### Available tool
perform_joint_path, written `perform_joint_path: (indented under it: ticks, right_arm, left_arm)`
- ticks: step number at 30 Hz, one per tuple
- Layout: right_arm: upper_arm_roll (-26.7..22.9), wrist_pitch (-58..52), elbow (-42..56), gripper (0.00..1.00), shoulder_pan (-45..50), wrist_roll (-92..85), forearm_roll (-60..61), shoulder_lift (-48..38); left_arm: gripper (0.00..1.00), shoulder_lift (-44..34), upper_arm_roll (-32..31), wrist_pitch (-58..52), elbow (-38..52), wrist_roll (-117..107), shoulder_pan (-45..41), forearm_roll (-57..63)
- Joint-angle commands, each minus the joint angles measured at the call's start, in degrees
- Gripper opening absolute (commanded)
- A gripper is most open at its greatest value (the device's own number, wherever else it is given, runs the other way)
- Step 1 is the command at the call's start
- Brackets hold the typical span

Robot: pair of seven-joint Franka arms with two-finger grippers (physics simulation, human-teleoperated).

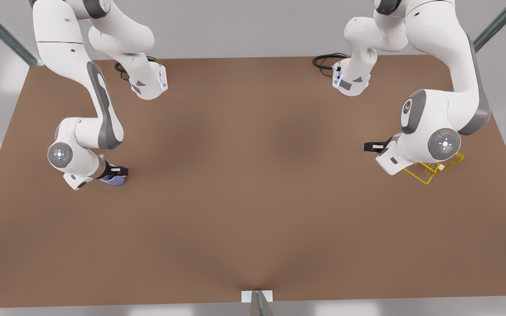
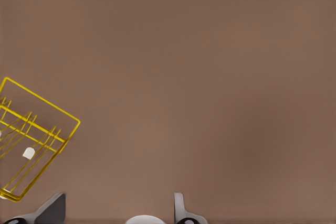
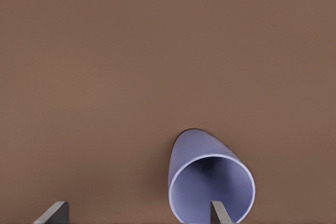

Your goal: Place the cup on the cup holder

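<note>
Hovering with fingers spread, the right gripper (image 3: 139, 213) is straddling the cup (image 3: 210, 179) rim, seemingly untouched; the left gripper (image 2: 118, 211) is waiting open beside the cup holder (image 2: 31, 140).

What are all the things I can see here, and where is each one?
cup: one, lavender-blue, standing upright on the table at the front view's left, under the right gripper.
cup holder: one, yellow wire with a white-tipped peg, on the table at the front view's right, beside the left gripper.
table: one, brown, under everything.
cables: two black loops, at the table's far edge by the arm bases.
right gripper: one, dark fingers, open, low over the cup, one finger in front of the cup's mouth.
left gripper: one, dark fingers, open, holding nothing, hovering next to the cup holder.
</note>
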Motion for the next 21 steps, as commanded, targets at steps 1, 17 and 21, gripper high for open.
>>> perform_joint_path:
  ticks: [1, 17, 21]
  right_arm:
    - [0.0, 7.2, -1.7, 1.00, -1.2, -0.9, 0.0, 0.4]
    - [0.1, 10.1, -8.1, 1.00, -2.0, -0.8, 0.0, 2.2]
    - [0.2, 11.3, -7.5, 0.31, -1.8, -0.2, 0.0, 3.7]
  left_arm:
    - [1.00, 0.0, 0.0, -0.1, 0.0, -0.3, 0.0, 0.0]
    - [1.00, 0.1, 0.0, -0.1, -0.1, -0.3, -0.3, 0.0]
    - [1.00, 0.1, -0.1, -0.1, -0.1, -0.3, -0.3, 0.0]
